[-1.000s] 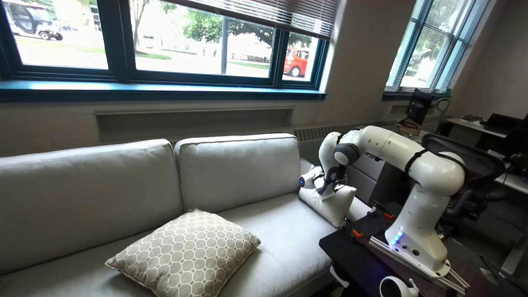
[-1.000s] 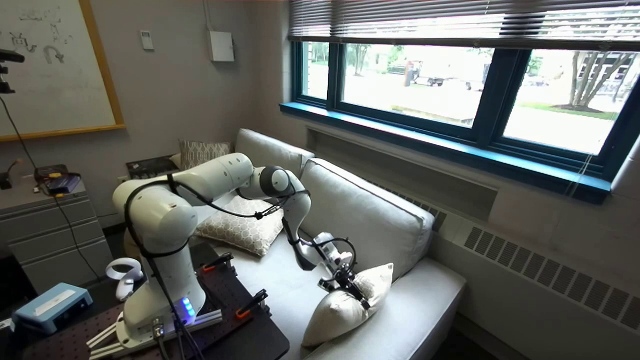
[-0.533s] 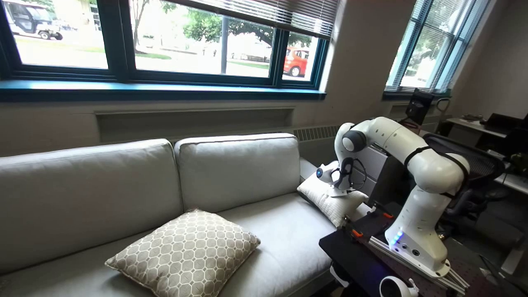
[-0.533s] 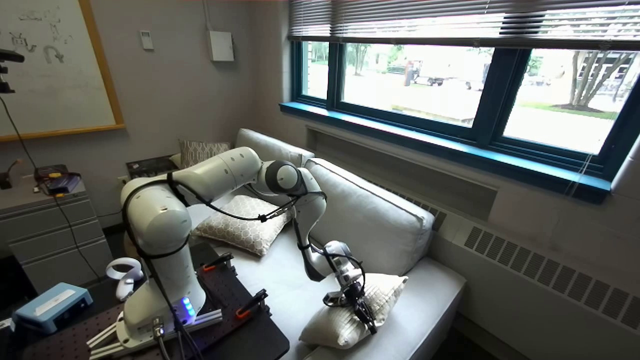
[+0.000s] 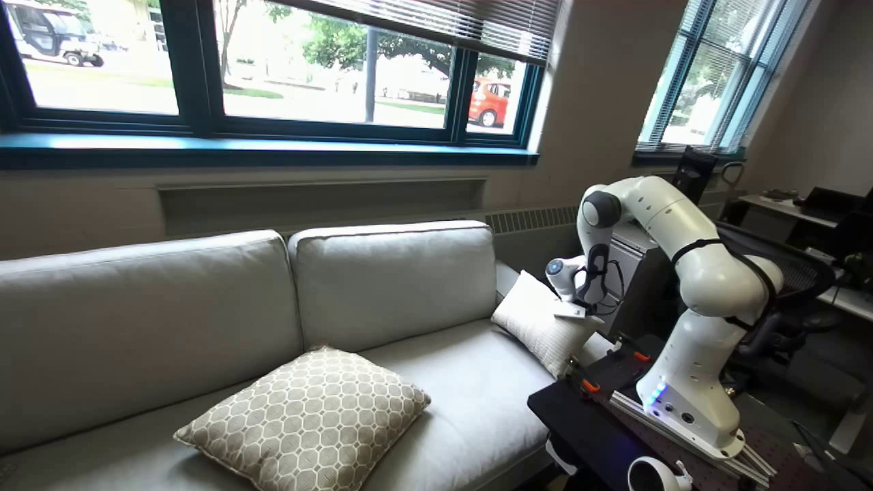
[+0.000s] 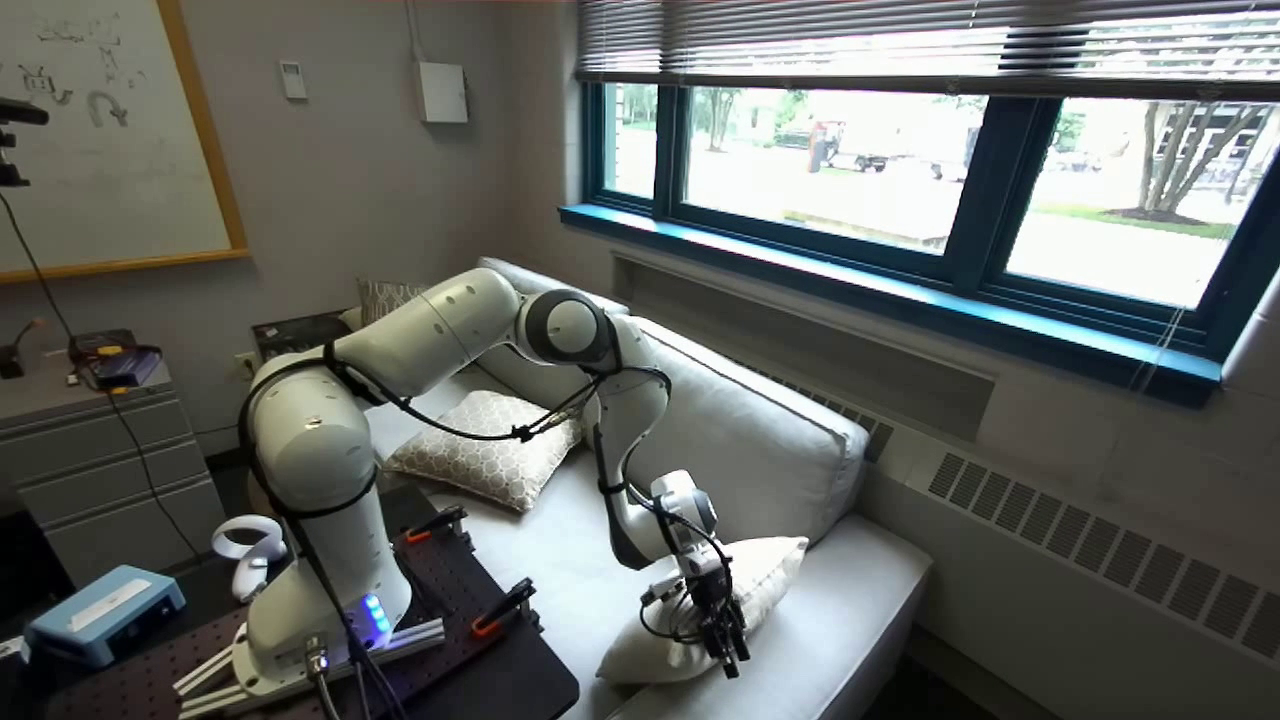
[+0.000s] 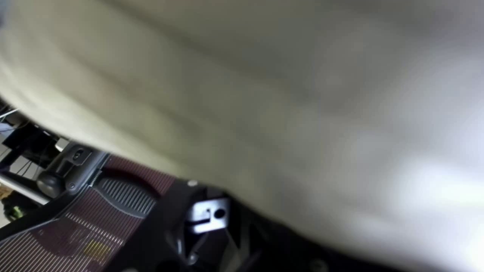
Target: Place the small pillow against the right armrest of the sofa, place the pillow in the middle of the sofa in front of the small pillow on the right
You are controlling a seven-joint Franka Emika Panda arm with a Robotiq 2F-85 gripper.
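The small pillow point(image 5: 535, 317) leans tilted on the sofa point(image 5: 436, 354) close to the right armrest point(image 6: 840, 610); how far it touches the armrest is hard to see. My gripper point(image 6: 735, 660) points down on the pillow's armrest side, its dark fingertips well apart with no fabric visible between them. In the wrist view the blurred pale cloth of the small pillow point(image 7: 264, 113) fills most of the picture and covers much of the fingers. The large patterned pillow point(image 5: 314, 416) lies flat on the sofa's middle, apart from the small one.
A dark table point(image 5: 580, 423) bearing the robot's base and orange-black clamps point(image 6: 505, 605) stands against the sofa's front. Back cushions point(image 5: 395, 283) line the rear. Another patterned pillow point(image 6: 385, 298) is at the far end. An office chair point(image 5: 771, 266) stands behind the arm.
The arm has moved toward the armrest. The small pillow has shifted toward the armrest and now sits more upright. My gripper's fingers have spread. The patterned pillow stayed put.
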